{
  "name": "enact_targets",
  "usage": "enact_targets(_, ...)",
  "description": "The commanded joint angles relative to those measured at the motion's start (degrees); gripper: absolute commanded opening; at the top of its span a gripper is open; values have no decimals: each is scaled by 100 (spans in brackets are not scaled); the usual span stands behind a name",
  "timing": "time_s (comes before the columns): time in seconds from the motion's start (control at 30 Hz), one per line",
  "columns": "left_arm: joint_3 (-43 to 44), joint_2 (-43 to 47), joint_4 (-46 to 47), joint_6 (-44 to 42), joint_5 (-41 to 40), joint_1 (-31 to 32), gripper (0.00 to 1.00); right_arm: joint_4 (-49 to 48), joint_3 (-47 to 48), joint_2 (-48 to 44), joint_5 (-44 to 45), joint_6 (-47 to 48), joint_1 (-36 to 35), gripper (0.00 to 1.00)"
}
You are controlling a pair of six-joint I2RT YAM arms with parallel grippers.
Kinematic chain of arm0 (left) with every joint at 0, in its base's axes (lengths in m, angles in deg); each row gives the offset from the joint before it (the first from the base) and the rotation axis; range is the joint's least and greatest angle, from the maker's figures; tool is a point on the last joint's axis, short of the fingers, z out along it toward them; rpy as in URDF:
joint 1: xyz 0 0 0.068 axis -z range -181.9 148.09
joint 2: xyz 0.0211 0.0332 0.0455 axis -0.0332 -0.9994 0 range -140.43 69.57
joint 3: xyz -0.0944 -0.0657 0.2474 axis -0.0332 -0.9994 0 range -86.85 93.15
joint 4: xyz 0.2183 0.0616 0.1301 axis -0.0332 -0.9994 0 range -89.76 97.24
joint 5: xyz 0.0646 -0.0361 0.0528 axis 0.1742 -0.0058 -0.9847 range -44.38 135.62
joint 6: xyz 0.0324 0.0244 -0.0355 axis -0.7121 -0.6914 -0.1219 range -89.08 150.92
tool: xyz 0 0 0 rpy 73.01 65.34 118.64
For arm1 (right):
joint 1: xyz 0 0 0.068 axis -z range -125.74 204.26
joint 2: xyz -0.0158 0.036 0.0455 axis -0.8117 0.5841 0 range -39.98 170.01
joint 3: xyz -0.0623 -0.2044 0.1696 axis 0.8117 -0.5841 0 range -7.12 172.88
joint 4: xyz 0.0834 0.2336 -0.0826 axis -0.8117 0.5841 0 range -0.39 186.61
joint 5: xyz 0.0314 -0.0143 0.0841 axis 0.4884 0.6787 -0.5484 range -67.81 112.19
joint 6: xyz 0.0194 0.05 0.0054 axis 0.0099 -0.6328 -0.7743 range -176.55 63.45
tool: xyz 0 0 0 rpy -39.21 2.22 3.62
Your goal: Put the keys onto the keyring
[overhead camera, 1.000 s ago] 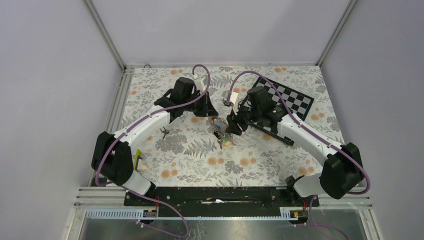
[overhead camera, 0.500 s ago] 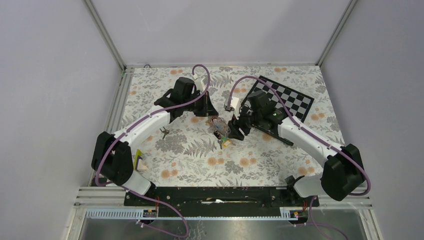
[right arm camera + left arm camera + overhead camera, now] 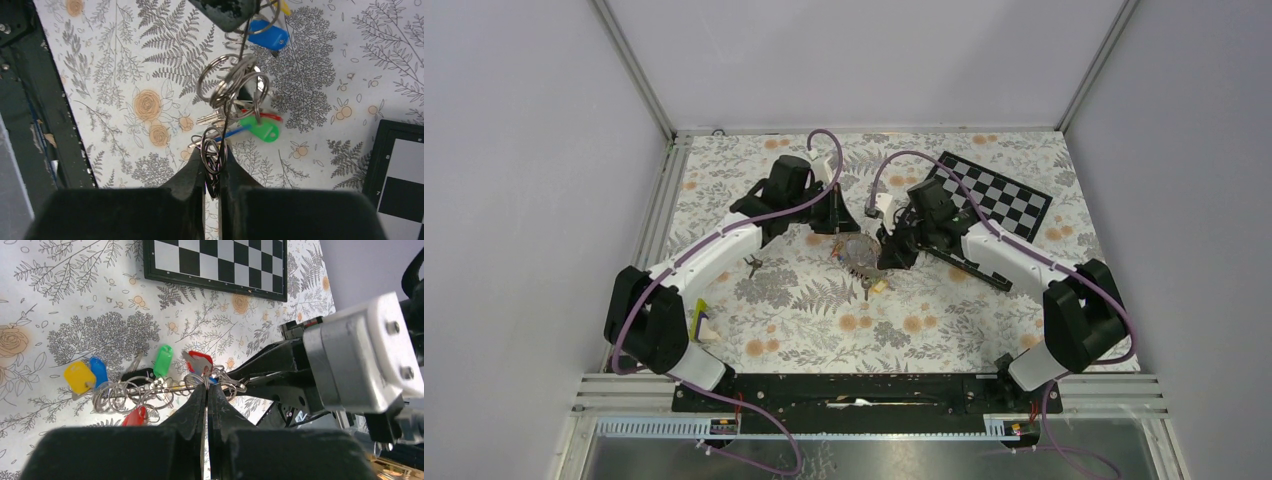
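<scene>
Grey walls close off a table spread with a floral cloth [image 3: 804, 310]; across it, in the top view, the left arm [image 3: 724, 245] and the right arm [image 3: 1014, 262] reach in to meet at mid-frame; a chequered board [image 3: 1004, 205] lies flat at upper right. At the meeting point the left gripper [image 3: 206, 390] has its jaws pressed tight on the thin edge of the keyring [image 3: 857, 252], which hangs between the two arms well above the cloth; the right gripper [image 3: 212, 167] has its jaws almost together on the far side of that ring, pinching the wire where a small loop also sits; whether that loop is caught in the pinch I cannot tell. Below them the keys [image 3: 163, 360], with green, red, blue, yellow and black heads, dangle from a tangle of split rings [image 3: 227, 80] strung along the wire; the heads all hang clear of the cloth.

Risks, as I judge them: with both sides pinched, any disagreement between the arms would twist the thin wire or spring it out of one grip, and the whole bunch would drop; the two sets of fingers work very near each other and could knock together; a loop trapped under the right jaws would jam instead of sliding; the heads, if lowered, could snag the cloth and drag the ring askew.
</scene>
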Motion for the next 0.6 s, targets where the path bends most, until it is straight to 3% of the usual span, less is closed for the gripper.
enact_targets(0.0,-36,410,354,-377,107,29,0,-186,82,-253,-656,6,113,0)
enact_targets(0.1,-81,478,355,-953,144,30,11,-162,-179,-405,-1091,9,203,0)
enact_targets(0.43,-375,807,-49,-2817,400,-153,64,-164,-857,-890,-1294,165,312,0)
enact_targets(0.57,-464,861,-230,-3139,732,-250,72,-158,-912,-1011,-1307,281,356,0)
